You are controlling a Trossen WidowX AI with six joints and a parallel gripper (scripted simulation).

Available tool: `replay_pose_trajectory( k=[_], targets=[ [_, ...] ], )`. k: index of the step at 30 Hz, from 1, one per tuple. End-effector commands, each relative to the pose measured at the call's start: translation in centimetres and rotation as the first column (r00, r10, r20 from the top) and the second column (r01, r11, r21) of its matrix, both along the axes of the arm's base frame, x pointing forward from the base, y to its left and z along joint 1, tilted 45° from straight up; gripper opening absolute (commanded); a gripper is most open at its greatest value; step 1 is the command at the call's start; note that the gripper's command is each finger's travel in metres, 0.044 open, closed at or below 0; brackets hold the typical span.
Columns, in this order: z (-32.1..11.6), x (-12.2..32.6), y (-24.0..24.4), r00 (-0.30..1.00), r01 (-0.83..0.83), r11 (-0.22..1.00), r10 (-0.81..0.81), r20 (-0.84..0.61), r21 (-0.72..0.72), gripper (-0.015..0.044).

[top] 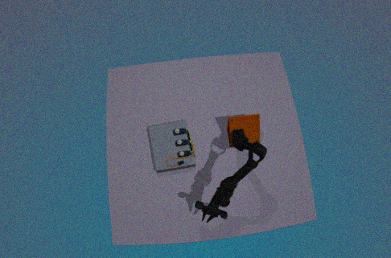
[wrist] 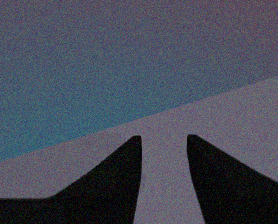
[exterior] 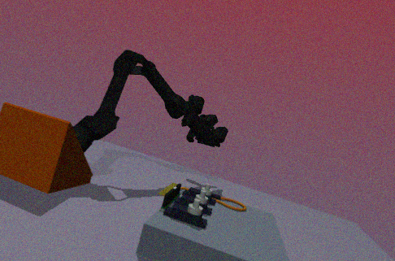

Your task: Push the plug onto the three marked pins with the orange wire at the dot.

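Note:
My gripper [top: 205, 221] [wrist: 164, 143] is open with nothing between its fingers. It is raised in the air, well to the front right of the grey block [top: 162, 145] [exterior: 252, 230]. Several small dark servos with white hubs stand on the block; one is the nearest servo [top: 184, 153]. An orange lead [top: 166, 161] [exterior: 245, 208] loops out beside it. A small dark piece that looks like the plug [top: 180, 163] lies on the block at the lead's end. A dark upright board [exterior: 171, 197] stands along the servos' side. The pins, coloured band and dot are too small to make out.
An orange wedge-shaped block [top: 251, 123] [exterior: 34, 147] stands at the arm's base, to the right of the grey block in the top view. The arm [top: 231, 182] [exterior: 111, 96] reaches from it toward the front edge of the pale table [top: 141, 206].

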State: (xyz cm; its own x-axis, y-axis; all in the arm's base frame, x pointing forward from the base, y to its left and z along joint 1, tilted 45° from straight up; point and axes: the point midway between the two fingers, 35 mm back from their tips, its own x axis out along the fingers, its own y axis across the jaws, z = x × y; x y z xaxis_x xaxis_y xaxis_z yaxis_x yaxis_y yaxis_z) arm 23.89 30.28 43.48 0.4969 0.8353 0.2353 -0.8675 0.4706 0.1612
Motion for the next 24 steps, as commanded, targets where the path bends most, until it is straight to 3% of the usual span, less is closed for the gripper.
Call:
replay_pose_trajectory(
  k=[1, 24],
  targets=[
    [-0.7, 1.0, -1.2, 0.999, 0.049, 0.999, -0.049, -0.001, -0.016, 0.0115],
    [-3.4, 5.8, -9.6, 0.938, 0.345, 0.935, -0.346, 0.01, -0.076, 0.0115]
  ],
)
